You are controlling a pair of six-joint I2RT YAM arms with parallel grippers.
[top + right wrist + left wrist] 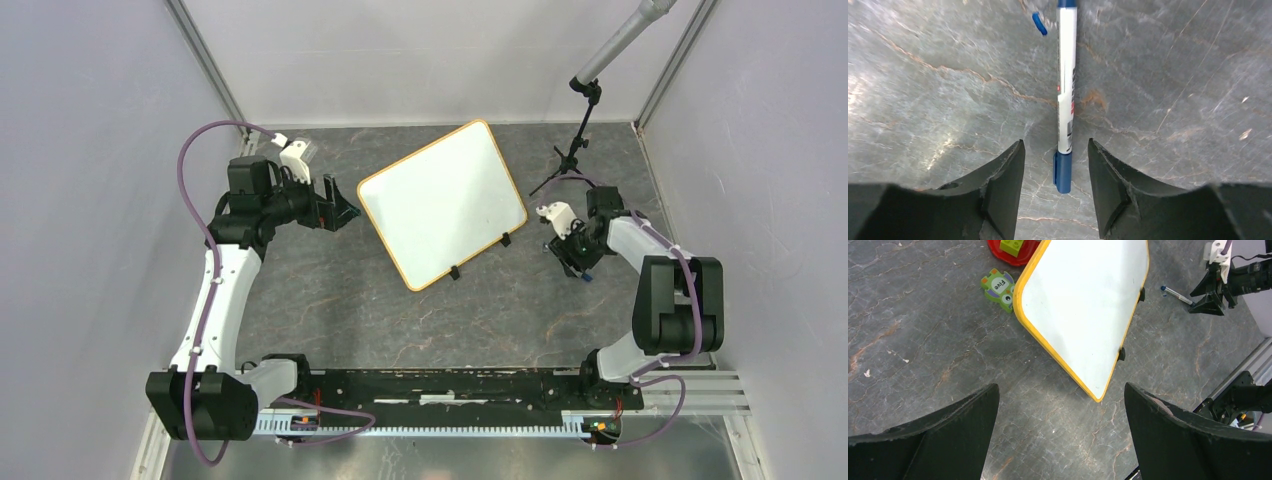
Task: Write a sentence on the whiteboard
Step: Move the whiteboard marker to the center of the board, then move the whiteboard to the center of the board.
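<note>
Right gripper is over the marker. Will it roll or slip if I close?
The marker is a smooth round barrel lying flat on the table, so a glancing touch would likely roll it. It looks stiff and light. The right gripper straddles it near the capped end, so it may tilt when lifted.

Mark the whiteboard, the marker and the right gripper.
whiteboard [441,203], top view, middle of its white face.
marker [1066,95], right wrist view, white barrel.
right gripper [1055,142], right wrist view, midway between the fingertips.
</note>
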